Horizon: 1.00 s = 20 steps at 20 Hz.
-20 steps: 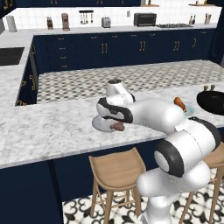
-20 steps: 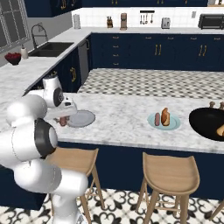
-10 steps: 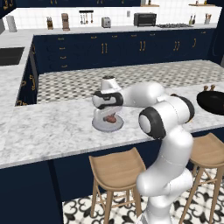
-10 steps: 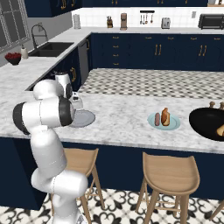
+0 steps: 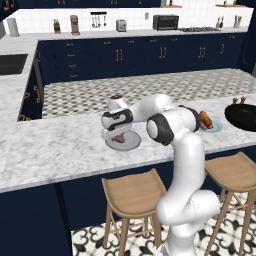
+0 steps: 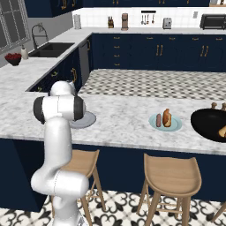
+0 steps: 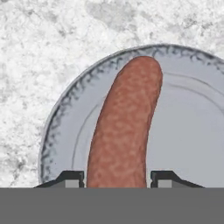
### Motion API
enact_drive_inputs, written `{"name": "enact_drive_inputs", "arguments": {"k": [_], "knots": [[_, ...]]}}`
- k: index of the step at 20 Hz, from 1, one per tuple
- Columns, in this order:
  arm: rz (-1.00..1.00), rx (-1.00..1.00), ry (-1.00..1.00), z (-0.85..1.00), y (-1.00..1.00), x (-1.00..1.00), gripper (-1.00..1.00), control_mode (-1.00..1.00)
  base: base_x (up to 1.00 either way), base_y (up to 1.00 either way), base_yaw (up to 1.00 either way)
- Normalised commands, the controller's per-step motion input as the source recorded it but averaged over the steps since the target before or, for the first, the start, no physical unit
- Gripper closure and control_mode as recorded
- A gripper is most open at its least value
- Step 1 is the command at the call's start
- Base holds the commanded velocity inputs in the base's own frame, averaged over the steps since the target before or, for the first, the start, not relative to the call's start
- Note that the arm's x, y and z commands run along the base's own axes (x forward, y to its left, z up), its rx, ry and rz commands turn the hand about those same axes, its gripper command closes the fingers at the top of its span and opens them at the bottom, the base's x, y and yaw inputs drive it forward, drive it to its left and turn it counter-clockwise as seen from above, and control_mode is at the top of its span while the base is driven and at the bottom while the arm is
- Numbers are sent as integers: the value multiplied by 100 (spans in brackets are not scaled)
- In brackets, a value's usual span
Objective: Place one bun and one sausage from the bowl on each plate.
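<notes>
My gripper (image 7: 117,179) is shut on a reddish-brown sausage (image 7: 124,122), whose free end reaches out over the grey plate (image 7: 57,127). In the left base view the gripper (image 5: 118,135) hangs just above that plate (image 5: 132,144), and the sausage (image 5: 119,140) is close to its surface. On the light blue plate (image 6: 172,126) a second sausage (image 6: 158,120) lies next to a bun (image 6: 167,117). The black bowl (image 6: 207,126) sits at the far right with another bun (image 6: 223,131) inside. My arm hides part of the grey plate (image 6: 88,119) in the right base view.
The marble counter (image 5: 60,145) has two wooden stools (image 6: 170,176) at its near edge. Tan shakers stand just behind the bowl. A sink (image 6: 50,48) is set in the left counter, and small appliances line the back wall.
The arm has unfolded and its elbow has swung round. The hand has moved in over the grey plate with the sausage in it.
</notes>
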Motion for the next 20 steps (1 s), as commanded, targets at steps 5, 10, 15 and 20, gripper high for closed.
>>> {"name": "enact_drive_inputs", "arguments": {"k": [5,10,15,20], "knots": [[0,0,0,-21,0,27,-100,-100,0,0,0],[0,0,0,0,-6,2,-100,-100,0,0,0],[-4,0,-3,18,-1,-32,-100,-100,0,0,0],[-11,-2,0,92,0,-54,-100,-100,0,0,0]]}}
